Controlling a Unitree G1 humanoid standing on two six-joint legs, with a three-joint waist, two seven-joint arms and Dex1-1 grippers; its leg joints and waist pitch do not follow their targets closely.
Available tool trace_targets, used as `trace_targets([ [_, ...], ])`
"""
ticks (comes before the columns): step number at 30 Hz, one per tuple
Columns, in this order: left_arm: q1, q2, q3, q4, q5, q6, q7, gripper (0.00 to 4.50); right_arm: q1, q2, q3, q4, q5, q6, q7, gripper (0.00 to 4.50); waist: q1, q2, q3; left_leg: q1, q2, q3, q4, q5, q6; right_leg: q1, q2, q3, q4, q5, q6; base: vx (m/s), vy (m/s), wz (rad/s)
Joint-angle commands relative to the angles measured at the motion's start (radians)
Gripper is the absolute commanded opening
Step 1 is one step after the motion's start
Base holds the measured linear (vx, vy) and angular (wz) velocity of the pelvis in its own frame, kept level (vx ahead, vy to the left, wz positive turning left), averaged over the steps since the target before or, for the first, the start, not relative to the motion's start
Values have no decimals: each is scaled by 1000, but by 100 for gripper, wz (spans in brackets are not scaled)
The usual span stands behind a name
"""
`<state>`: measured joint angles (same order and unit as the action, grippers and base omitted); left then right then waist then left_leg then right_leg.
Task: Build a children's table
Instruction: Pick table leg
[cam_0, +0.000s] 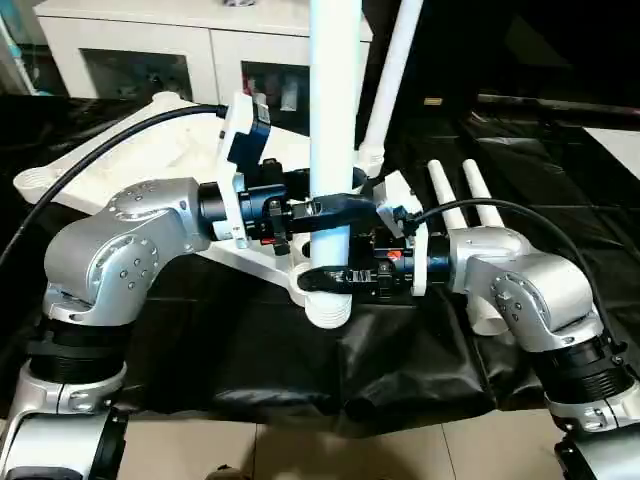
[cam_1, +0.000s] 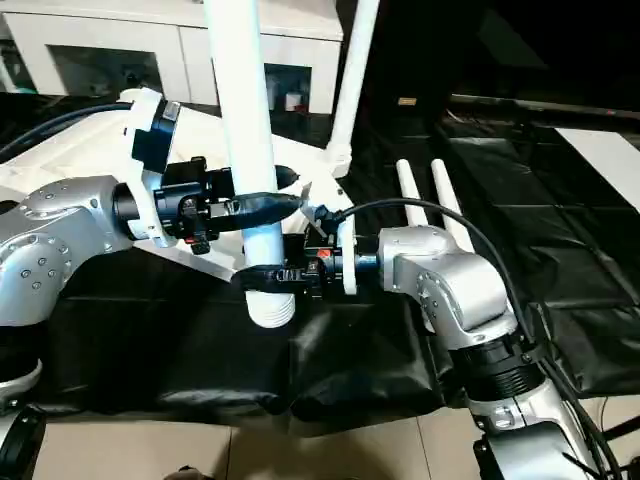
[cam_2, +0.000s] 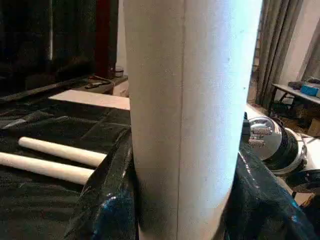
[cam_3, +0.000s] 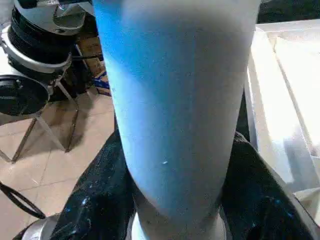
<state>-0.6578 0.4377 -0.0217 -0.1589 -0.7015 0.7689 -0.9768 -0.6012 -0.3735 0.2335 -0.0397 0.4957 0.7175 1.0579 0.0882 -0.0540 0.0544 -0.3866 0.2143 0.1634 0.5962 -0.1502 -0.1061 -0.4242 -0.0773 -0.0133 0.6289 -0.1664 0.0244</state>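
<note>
The children's table top (cam_0: 120, 170) lies upside down on black cloth. A white leg (cam_0: 335, 100) is held upright in the air at its near corner. My left gripper (cam_0: 330, 208) is shut on this leg from the left, well up in the air. My right gripper (cam_0: 335, 275) grips the same leg lower down, just above its free threaded end. In the wrist views the leg (cam_2: 190, 115) (cam_3: 175, 100) sits between black fingers (cam_2: 105, 200) (cam_3: 95, 210) pressed to both its sides. A second leg (cam_0: 395, 70) stands upright in the far corner.
Two loose white legs (cam_0: 445, 195) (cam_0: 482, 200) lie side by side on the black cloth (cam_0: 300, 370) to the right of the top. A white cabinet (cam_0: 150, 50) with glass doors stands behind. The cloth's front edge hangs over a tiled floor.
</note>
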Motion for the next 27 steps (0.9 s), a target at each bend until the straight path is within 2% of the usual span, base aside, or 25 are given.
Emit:
trace_targets([
  [1, 2, 3, -22, -31, -12, -3, -30, 185, 2, -8, -8, -2, -3, 23, -12, 191, -1, 4, -73, 17, -7, 17, -63, -222, -25, 53, -20, 12, -64, -196, -177, 0, 0, 0],
  [8, -1, 0, -20, -24, 5, -17, -7, 185, 7, -3, -9, 5, -4, 18, -21, 190, -1, 4, -72, 16, -7, 17, -64, -231, -30, 53, -20, 11, -65, -215, -168, 0, 0, 0],
  [10, -4, -3, -16, -18, 16, -22, 11, 241, 7, 2, -13, 8, -4, 15, -31, 190, -1, 5, -73, 16, -7, 17, -64, -231, -30, 53, -21, 12, -66, -218, -167, 0, 0, 0],
  [13, -3, -11, 4, -19, -36, 13, -2, 262, 8, 12, -30, 11, 4, 14, -51, 190, -1, 6, -74, 17, -8, 16, -64, -227, -31, 52, -20, 11, -64, -210, -171, 0, 0, 0],
  [15, -5, -11, 8, -17, -44, 21, 0, 300, 9, 13, -36, 9, 8, 16, -53, 187, -1, 7, -73, 17, -7, 16, -64, -233, -33, 52, -19, 11, -64, -206, -174, 0, 0, 0],
  [17, -11, -10, 15, -5, -48, 36, 8, 302, 9, 17, -50, 4, 17, 18, -62, 187, -1, 9, -73, 18, -8, 16, -64, -238, -33, 51, -19, 11, -64, -206, -175, 0, 0, 0],
  [20, -20, -13, 31, 13, -62, 51, 17, 342, 10, 24, -75, -1, 30, 18, -79, 187, -1, 13, -73, 18, -9, 15, -64, -244, -37, 52, -18, 10, -63, -200, -179, 0, 0, 0],
  [23, -26, -15, 45, 25, -73, 55, 20, 351, 13, 23, -93, -6, 38, 18, -93, 187, 0, 12, -73, 18, -9, 16, -64, -250, -38, 52, -19, 10, -65, -211, -177, 0, 0, 0],
  [25, -31, -17, 66, 46, -78, 52, 26, 387, 16, 15, -118, -15, 50, 19, -104, 186, 0, 16, -73, 20, -10, 15, -64, -253, -41, 52, -18, 10, -65, -207, -176, 0, 0, 0],
  [26, -31, -17, 66, 46, -78, 52, 26, 387, 16, 15, -118, -15, 50, 19, -104, 186, 0, 16, -73, 20, -10, 15, -64, -253, -41, 52, -18, 10, -65, -207, -176, 0, 0, 0],
  [27, -37, -19, 87, 87, -66, 37, 43, 392, 19, 5, -146, -34, 69, 30, -111, 186, 2, 19, -73, 21, -10, 15, -64, -256, -43, 52, -18, 10, -65, -206, -177, 0, 0, 0],
])
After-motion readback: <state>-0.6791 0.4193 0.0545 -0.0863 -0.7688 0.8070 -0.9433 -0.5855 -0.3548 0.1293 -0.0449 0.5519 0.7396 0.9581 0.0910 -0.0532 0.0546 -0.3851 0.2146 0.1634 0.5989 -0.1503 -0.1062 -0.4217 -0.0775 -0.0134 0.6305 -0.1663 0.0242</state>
